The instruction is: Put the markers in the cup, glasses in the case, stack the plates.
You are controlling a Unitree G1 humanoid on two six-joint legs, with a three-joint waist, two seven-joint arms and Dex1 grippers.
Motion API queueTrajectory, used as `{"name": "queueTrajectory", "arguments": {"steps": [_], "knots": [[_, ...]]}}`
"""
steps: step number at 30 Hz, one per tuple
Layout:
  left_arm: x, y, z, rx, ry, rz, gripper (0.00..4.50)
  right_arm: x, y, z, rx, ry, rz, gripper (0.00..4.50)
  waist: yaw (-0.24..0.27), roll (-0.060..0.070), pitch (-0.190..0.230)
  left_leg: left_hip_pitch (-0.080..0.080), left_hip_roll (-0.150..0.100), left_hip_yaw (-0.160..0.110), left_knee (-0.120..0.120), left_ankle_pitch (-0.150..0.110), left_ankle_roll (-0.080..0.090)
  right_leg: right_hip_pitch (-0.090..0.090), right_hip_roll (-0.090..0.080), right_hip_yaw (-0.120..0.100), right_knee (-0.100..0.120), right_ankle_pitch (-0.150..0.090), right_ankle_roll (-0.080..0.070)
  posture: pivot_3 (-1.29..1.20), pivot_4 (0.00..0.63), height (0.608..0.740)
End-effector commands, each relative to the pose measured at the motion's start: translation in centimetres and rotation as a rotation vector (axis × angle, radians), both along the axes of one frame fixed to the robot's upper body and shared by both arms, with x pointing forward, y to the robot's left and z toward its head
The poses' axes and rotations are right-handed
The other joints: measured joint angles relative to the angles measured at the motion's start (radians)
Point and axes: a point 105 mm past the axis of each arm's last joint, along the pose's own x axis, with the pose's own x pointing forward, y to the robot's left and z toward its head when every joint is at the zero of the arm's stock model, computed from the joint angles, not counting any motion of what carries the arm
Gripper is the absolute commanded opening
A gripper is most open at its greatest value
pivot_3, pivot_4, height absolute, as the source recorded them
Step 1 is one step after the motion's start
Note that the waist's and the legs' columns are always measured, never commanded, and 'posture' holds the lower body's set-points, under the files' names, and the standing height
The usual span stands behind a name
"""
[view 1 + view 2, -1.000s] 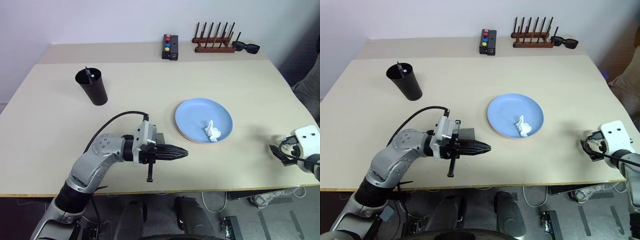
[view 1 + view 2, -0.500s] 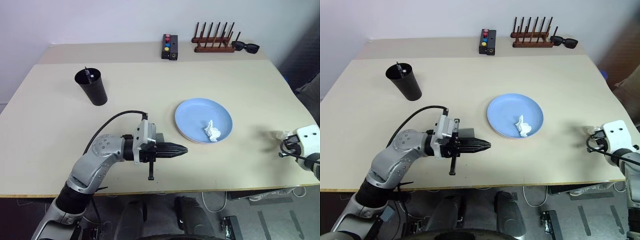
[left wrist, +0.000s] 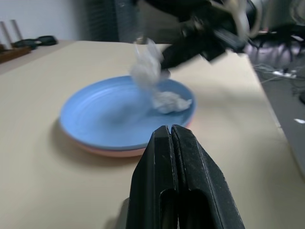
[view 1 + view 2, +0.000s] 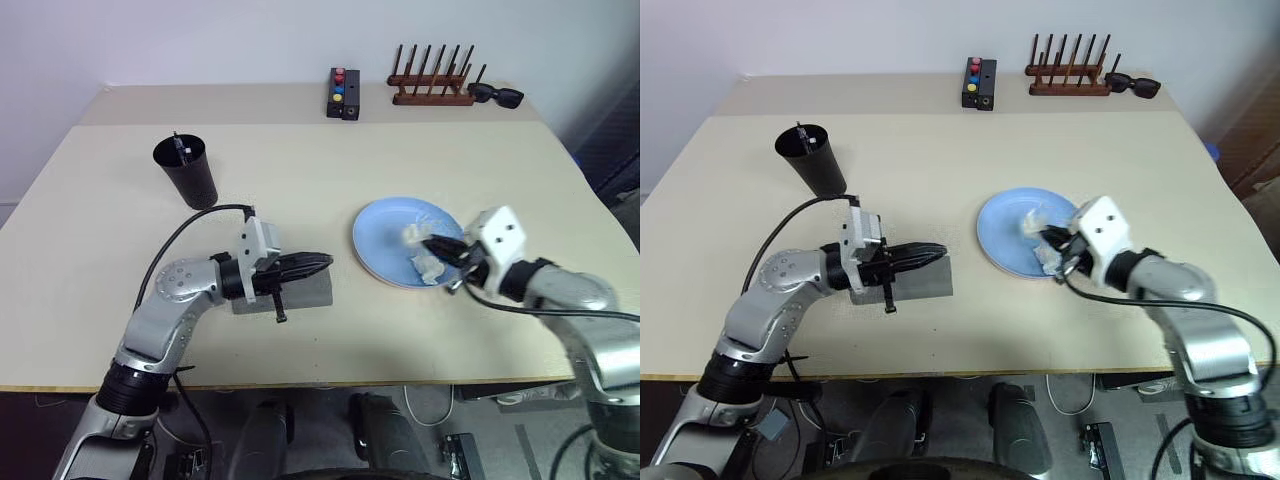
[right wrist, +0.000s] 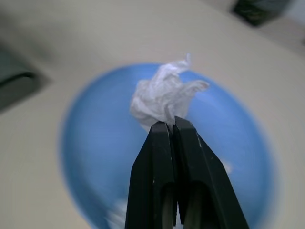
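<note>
The black cup point(image 4: 186, 172) stands at the back left with a marker point(image 4: 178, 143) sticking out of it. A grey case point(image 4: 305, 292) lies shut near the table's middle. My left gripper point(image 4: 322, 262) is shut just above it with nothing in it. The light blue plate point(image 4: 385, 235) sits stacked on the pink plate point(image 3: 109, 151). My right gripper point(image 4: 432, 245) hangs over the blue plate, shut on a piece of crumpled white tissue point(image 5: 162, 98). A second bit of tissue point(image 3: 170, 101) lies on the plate. The glasses lie at the back right.
Along the table's back edge stand a black box with coloured buttons point(image 4: 342, 94), a wooden peg rack point(image 4: 430, 90) and black sunglasses point(image 4: 497, 95). The table's point(image 4: 520, 180) right edge is near my right arm.
My right arm shut on the tissue at the table's right edge and carried it over the blue plate. My left gripper drew back to the left, uncovering the grey case.
</note>
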Motion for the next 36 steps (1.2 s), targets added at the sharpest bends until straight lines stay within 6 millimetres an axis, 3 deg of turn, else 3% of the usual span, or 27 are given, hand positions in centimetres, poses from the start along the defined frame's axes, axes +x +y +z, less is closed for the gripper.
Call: {"name": "queueTrajectory", "arguments": {"steps": [1, 3, 8, 13, 19, 25, 30, 36], "knots": [[0.0, 0.3, 1.3, -0.011, -0.060, 0.015, 0.00, 1.1, 0.0, 0.1, -0.005, -0.019, -0.027, 0.28, 0.000, 0.000, 0.000, 0.000, 0.000, 0.000, 0.000, 0.000, 0.000, 0.000, 0.000, 0.000, 0.000, 0.000, 0.000, 0.00, 0.150, 0.735], [0.0, 0.3, 1.4, -0.014, -0.062, 0.023, 0.00, 1.3, -0.2, 0.0, -0.016, -0.018, -0.030, 0.85, 0.000, 0.000, 0.000, 0.000, 0.000, 0.000, 0.000, 0.000, 0.000, 0.000, 0.000, 0.000, 0.000, 0.000, 0.000, 0.00, 0.150, 0.735], [0.0, 0.5, 1.5, -0.016, -0.061, 0.049, 0.00, 1.0, -0.6, 0.6, -0.056, -0.056, -0.005, 3.33, -0.002, 0.000, 0.000, 0.000, 0.000, 0.000, 0.000, 0.000, 0.000, -0.001, 0.000, -0.001, 0.001, 0.000, 0.000, 0.00, 0.150, 0.735], [1.1, 1.9, 1.7, -0.018, -0.066, 0.144, 0.00, 0.4, -2.7, 1.9, -0.035, -0.093, -0.018, 3.33, -0.002, 0.000, 0.000, 0.000, 0.000, 0.000, 0.000, 0.000, 0.000, -0.001, 0.000, -0.001, 0.001, 0.000, 0.000, 0.00, 0.150, 0.735], [2.2, 7.7, 1.3, -0.001, -0.043, 0.356, 0.00, -1.3, -5.7, 2.4, 0.053, -0.091, -0.059, 3.33, -0.006, 0.000, 0.000, 0.000, 0.000, 0.000, -0.001, 0.000, 0.000, -0.001, 0.001, -0.001, 0.001, 0.000, 0.001, 0.00, 0.150, 0.735], [0.6, 13.6, -0.7, 0.086, 0.016, 0.512, 0.00, -2.9, -9.6, 1.2, 0.076, -0.032, -0.127, 3.33, -0.005, 0.000, 0.000, 0.001, 0.001, 0.001, -0.001, 0.000, 0.000, -0.001, 0.000, -0.001, 0.000, 0.000, 0.000, 0.00, 0.150, 0.735], [-0.1, 15.2, -1.6, 0.122, 0.042, 0.567, 0.00, -3.1, -11.6, 0.3, 0.057, -0.006, -0.166, 3.33, -0.002, 0.000, 0.000, 0.001, 0.001, 0.001, 0.000, 0.000, 0.000, 0.001, -0.001, -0.001, 0.000, 0.000, 0.000, 0.00, 0.150, 0.735], [-0.4, 14.9, -1.7, 0.112, 0.058, 0.583, 0.00, -2.9, -11.6, 0.2, 0.063, -0.005, -0.169, 3.33, -0.003, 0.000, 0.000, 0.001, 0.002, 0.001, -0.001, 0.000, 0.000, -0.001, 0.000, -0.001, 0.000, 0.000, 0.000, 0.00, 0.150, 0.735]]}}
